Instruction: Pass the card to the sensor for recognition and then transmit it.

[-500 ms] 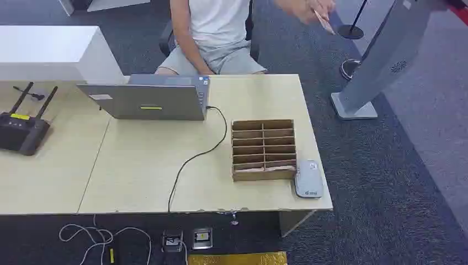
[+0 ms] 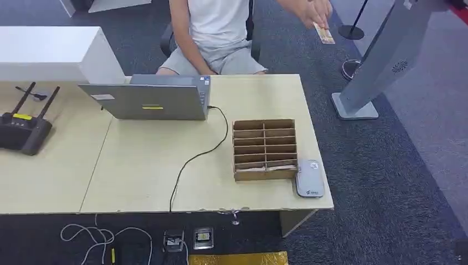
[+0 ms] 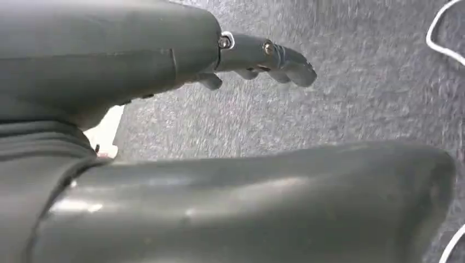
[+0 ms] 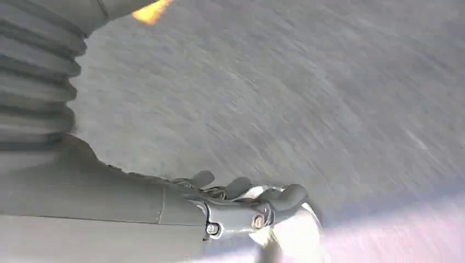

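Note:
A person seated behind the table holds a tan card [image 2: 323,34] in a raised hand [image 2: 312,11], out past the table's far right corner. The grey card sensor [image 2: 309,178] lies flat at the table's near right corner, against a cardboard slot box [image 2: 264,149]. My left hand [image 3: 241,55] hangs over grey carpet with its fingers stretched out and nothing in it. My right hand [image 4: 241,208] also hangs over carpet, fingers loosely bent and apart, holding nothing; that picture is blurred by motion.
A grey laptop [image 2: 149,99] stands open at the back of the wooden table [image 2: 138,176], its black cable running to the front edge. A black router [image 2: 22,130] sits far left. A grey kiosk stand [image 2: 381,55] rises on the right. White cables [image 2: 94,237] lie on the floor.
The person's hand has lowered the card a little and turned its face more toward me. The whole head picture has shifted slightly.

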You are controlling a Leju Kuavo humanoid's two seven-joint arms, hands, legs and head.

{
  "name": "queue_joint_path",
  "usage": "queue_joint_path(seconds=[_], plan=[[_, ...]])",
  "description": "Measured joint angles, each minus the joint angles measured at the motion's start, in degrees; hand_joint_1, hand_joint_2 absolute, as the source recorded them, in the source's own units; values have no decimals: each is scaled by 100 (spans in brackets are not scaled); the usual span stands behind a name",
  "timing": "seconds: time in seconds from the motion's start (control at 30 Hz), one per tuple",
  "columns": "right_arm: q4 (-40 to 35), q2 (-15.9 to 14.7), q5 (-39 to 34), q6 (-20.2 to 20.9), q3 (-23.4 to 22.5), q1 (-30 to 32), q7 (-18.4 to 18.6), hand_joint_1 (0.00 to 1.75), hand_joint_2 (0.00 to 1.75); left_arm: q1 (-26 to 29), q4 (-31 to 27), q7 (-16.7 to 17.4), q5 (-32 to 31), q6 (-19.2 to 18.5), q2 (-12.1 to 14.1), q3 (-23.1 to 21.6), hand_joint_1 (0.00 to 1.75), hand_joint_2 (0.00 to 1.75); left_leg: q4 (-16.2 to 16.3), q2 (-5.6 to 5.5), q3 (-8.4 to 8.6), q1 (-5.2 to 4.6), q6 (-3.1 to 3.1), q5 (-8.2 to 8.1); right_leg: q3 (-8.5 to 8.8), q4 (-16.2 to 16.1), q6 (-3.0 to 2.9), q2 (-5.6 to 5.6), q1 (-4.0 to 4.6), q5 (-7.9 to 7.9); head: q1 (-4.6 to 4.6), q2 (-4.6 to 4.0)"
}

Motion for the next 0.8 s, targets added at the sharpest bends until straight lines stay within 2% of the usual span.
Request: queue_joint_path(seconds=[0.1, 0.23, 0.33, 0.43, 0.5, 0.53, 0.57, 0.7, 0.8], plan=[[-46, -239, -223, -107, -64, -233, -257, 0, 175, 11, 0, 0, 9, 4, -6, -11, 0, 0, 0, 0, -3, -3, 1, -1, -2, -1, 3, 0, -3, 2, -4, 0], [-145, -574, -698, -149, -48, -847, -844, 0, 175, -1, 0, 0, 17, 4, 2, -48, 0, 0, 0, 4, -9, -19, 5, 2, -14, 10, 14, 4, -20, 10, -17, 0], [-334, -794, -1153, -144, 178, -1302, -931, 0, 175, -9, 0, 0, 22, 9, 4, -52, 0, 0, 0, -7, -10, -13, 18, 11, -2, 8, 14, -9, -12, 9, -5, 0], [-514, -835, -1730, -136, 506, -1597, -1050, 0, 175, -6, 0, -18, 35, 35, -4, -52, 0, 0, 0, -18, -21, -18, 24, 15, -8, 9, 15, -29, -18, 11, -11, 0], [-772, -863, -2302, -131, 921, -1767, -1072, 0, 175, -15, 0, -57, 35, 50, -2, -55, 0, 0, 0, -28, -25, -20, 29, 21, -9, 10, 16, -38, -19, 11, -11, 0], [-816, -868, -2379, -131, 987, -1845, -1069, 0, 175, -15, 0, -65, 35, 52, -2, -55, 0, 0, 0, -30, -28, -19, 29, 21, -7, 10, 16, -42, -18, 11, -11, 0], [-1065, -897, -2738, -129, 1386, -1899, -1036, 0, 175, -17, 0, -70, 35, 52, -2, -55, 0, 0, 0, -35, -29, -19, 29, 21, -6, 10, 16, -45, -18, 11, -13, 0], [-1702, -903, -3321, -197, 2137, -1961, -815, 0, 175, -17, 0, -129, 13, 50, -6, -68, 0, 0, 1, -35, -32, -21, 28, 22, -7, 12, 16, -43, -20, 12, -9, 0], [-2797, -892, -3506, -389, 3304, -1966, -590, 0, 175, -43, 0, -210, -31, 46, 15, -96, 0, 0, 0, -25, -27, -31, 28, 22, -17, 20, 17, -32, -29, 11, -11, 0]])
